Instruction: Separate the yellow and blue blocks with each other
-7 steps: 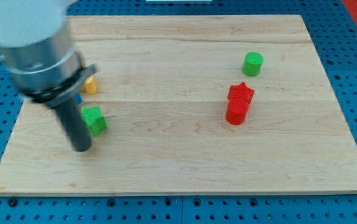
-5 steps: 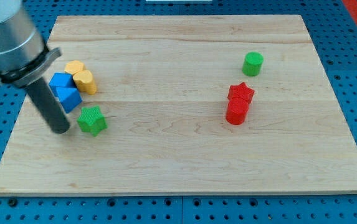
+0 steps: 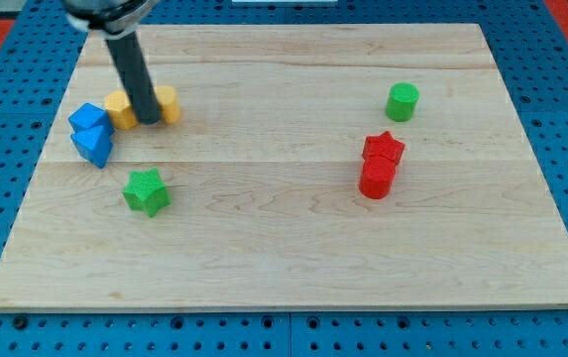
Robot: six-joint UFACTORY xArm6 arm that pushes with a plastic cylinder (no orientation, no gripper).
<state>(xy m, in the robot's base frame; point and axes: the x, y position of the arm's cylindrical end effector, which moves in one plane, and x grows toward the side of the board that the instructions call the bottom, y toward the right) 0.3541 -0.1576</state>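
My tip (image 3: 151, 119) stands between two yellow blocks near the view's upper left. One yellow block (image 3: 119, 109) lies just left of the tip, the other yellow block (image 3: 168, 103) just right of it. Two blue blocks lie left of them: one blue block (image 3: 89, 119) touches the left yellow block, the other blue block (image 3: 95, 147) sits just below it.
A green star block (image 3: 146, 190) lies below the blue blocks. A green cylinder (image 3: 401, 101) is at the view's right, with a red star block (image 3: 384, 149) and a red cylinder (image 3: 376, 178) below it. The wooden board (image 3: 284, 248) lies on a blue pegboard.
My tip moved from the lower left up and right, in between the two yellow blocks. The yellow blocks are now parted, one shifted right, and the blue blocks have shifted slightly left.
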